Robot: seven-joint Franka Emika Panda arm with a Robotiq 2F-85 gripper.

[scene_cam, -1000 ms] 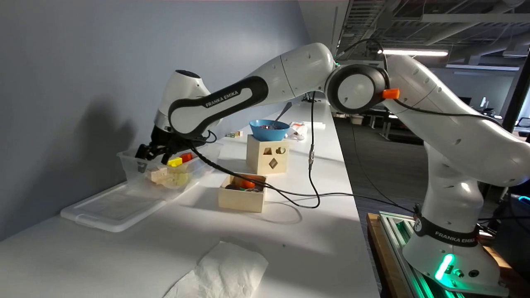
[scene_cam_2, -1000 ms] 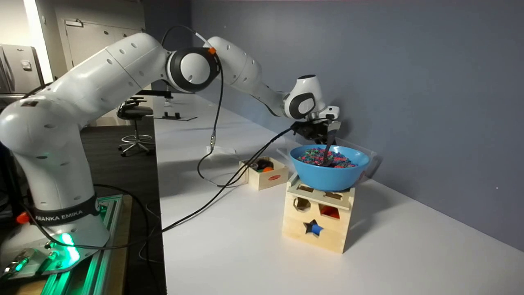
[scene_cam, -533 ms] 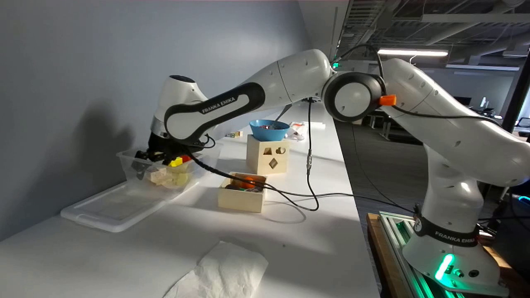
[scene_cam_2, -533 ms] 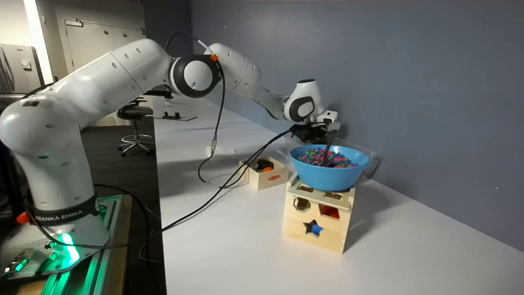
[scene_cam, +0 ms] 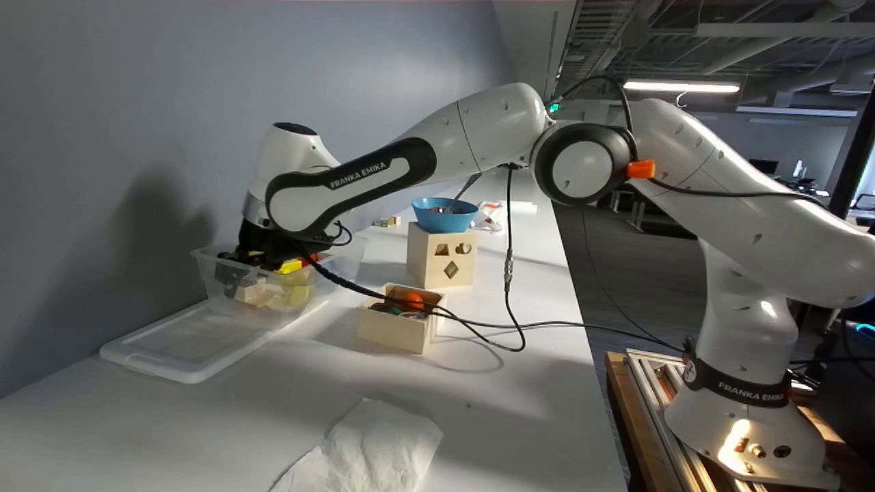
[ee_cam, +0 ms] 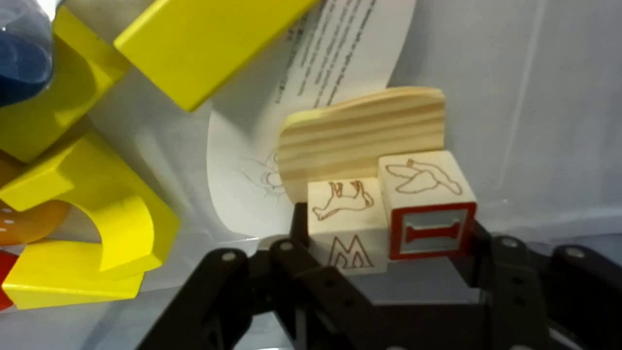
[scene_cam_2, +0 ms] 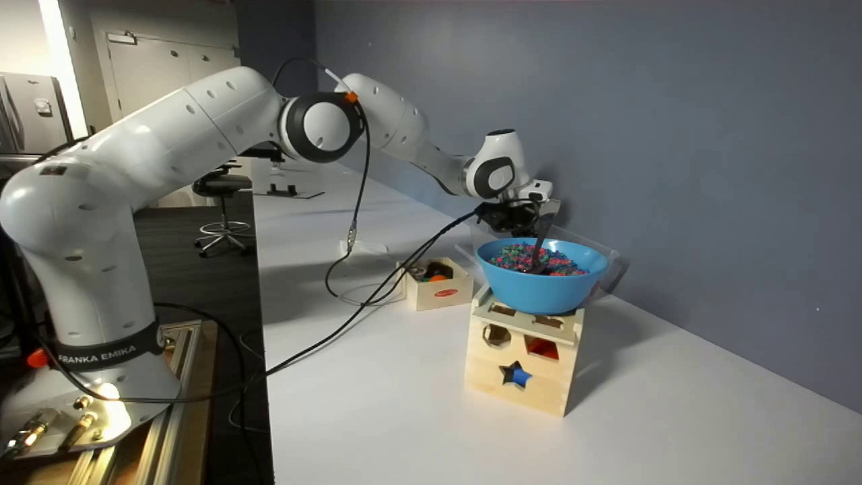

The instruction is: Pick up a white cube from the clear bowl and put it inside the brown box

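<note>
Wrist view: hand (ee_cam: 389, 232) astride two white cubes (ee_cam: 347, 223), lettered faces toward view's bottom; clamping unclear.

In an exterior view the white arm (scene_cam: 581, 164) stretches from right to left, its wrist (scene_cam: 284, 164) bent over; the gripper (ee_cam: 388, 238) points down, fingers (ee_cam: 300, 223) apart, their grip unclear.

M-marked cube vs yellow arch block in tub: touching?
Apart. In the wrist view, the clear tub floor and a printed sheet show between the yellow arch block and the M-marked cube.
</note>
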